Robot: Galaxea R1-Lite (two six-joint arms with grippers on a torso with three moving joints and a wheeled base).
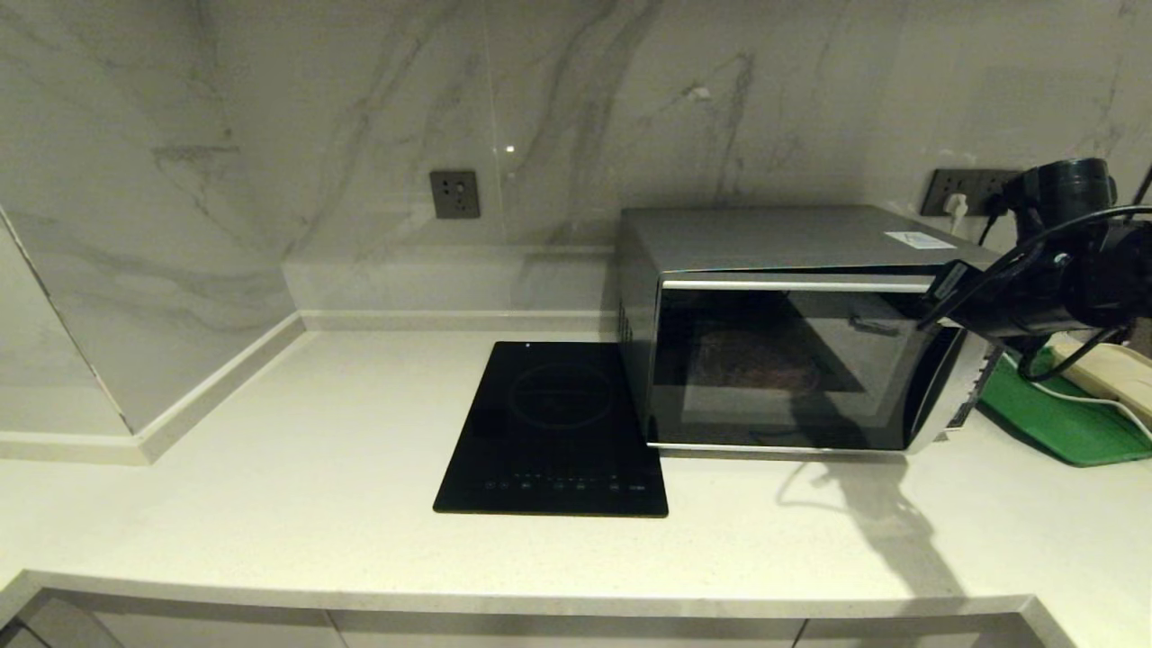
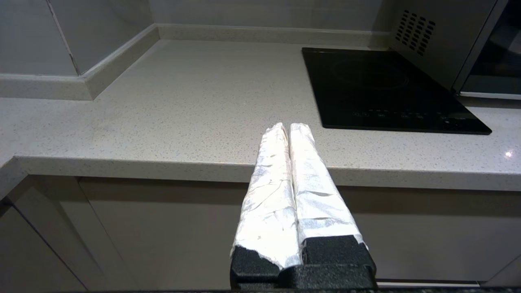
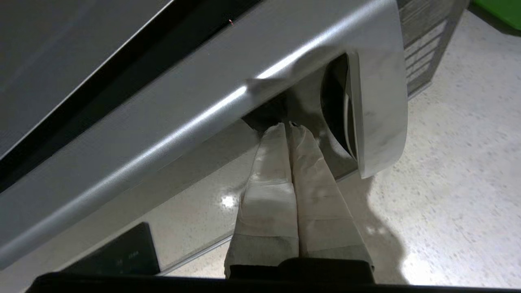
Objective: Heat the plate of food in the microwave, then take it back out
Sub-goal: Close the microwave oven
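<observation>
The silver-grey microwave [image 1: 774, 238] stands on the counter right of centre, its dark glass door [image 1: 774, 369] slightly ajar on the handle side. A dim brownish shape shows through the glass; I cannot make out the purple plate of food. My right gripper [image 3: 288, 125] is shut, and its taped fingertips are at the door's front face, beside the curved silver handle [image 3: 378, 101]. In the head view that arm [image 1: 1044, 279] reaches in at the door's upper right corner. My left gripper [image 2: 288, 126] is shut and empty, hanging before the counter's front edge.
A flat black induction cooktop [image 1: 553, 432] lies directly left of the microwave. A green tray [image 1: 1062, 423] and a cream dish [image 1: 1111, 369] sit to its right. Wall sockets [image 1: 454, 193] are behind. The counter's front edge [image 1: 540, 598] runs along the bottom.
</observation>
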